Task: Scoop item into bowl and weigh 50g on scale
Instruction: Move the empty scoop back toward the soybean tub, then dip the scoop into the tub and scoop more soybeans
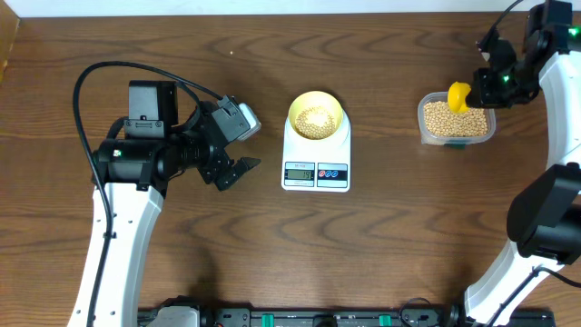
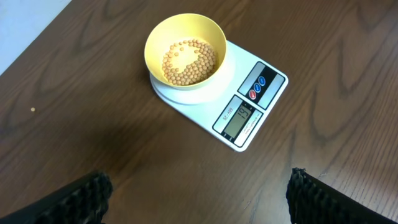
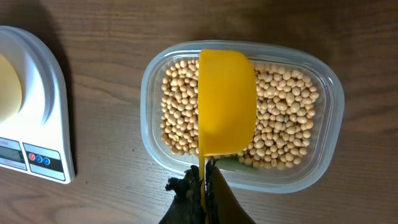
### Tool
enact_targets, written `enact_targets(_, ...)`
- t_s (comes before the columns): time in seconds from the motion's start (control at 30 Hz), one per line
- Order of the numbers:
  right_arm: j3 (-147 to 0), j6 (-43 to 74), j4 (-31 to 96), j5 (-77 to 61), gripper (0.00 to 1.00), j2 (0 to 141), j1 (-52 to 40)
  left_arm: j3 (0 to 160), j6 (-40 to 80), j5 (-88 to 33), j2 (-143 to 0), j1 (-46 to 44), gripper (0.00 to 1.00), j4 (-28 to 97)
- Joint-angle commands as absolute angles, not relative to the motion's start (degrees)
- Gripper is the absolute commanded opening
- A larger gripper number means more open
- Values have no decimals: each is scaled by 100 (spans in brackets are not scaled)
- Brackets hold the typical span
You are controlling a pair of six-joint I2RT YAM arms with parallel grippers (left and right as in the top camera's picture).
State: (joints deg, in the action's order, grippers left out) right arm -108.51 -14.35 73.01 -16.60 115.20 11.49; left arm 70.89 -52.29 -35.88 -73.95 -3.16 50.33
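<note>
With a thin layer of beans (image 2: 188, 61) in the bowl (image 2: 155, 38) on the scale (image 2: 205, 115), we pinch the scoop (image 3: 227, 99) in our right gripper (image 3: 205, 182) over the tub (image 3: 324, 155), left gripper (image 1: 236, 173) wide open and empty, more scooping probably ahead.

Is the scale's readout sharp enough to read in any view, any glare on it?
Overhead: on the scale the display is too small to read. Left wrist: display largest, no glare, but digits faint and tilted, not surely legible. Right wrist: display cut by the frame edge; beans and yellow scoop sharp.
</note>
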Motion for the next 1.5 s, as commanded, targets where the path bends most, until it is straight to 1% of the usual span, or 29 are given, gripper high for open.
enact_targets(0.0,-10796,-1529,7240,-1605,1,11382,1120,7048,-5172,-3662,-7439,-292,93,5046)
enact_targets(0.4,-10409,-1507,7194,-1509,2,11459,1028,7048,-5172,-3662,-7439,-292,92,5046)
enact_targets(0.7,-9706,-1479,6705,-1428,1,11467,1000,7048,-5172,-3662,-7439,-292,92,5046)
enact_targets(1.0,-9330,-1481,6497,-2235,1,11467,810,7048,-5172,-3662,-7439,-292,92,5046)
enact_targets(1.13,-9336,-1481,6488,-2840,1,11467,875,7048,-5172,-3662,-7439,-292,92,5046)
enact_targets(1.47,-9338,-1328,6541,-2910,1,11467,1326,7048,-5172,-3662,-7439,-292,92,5046)
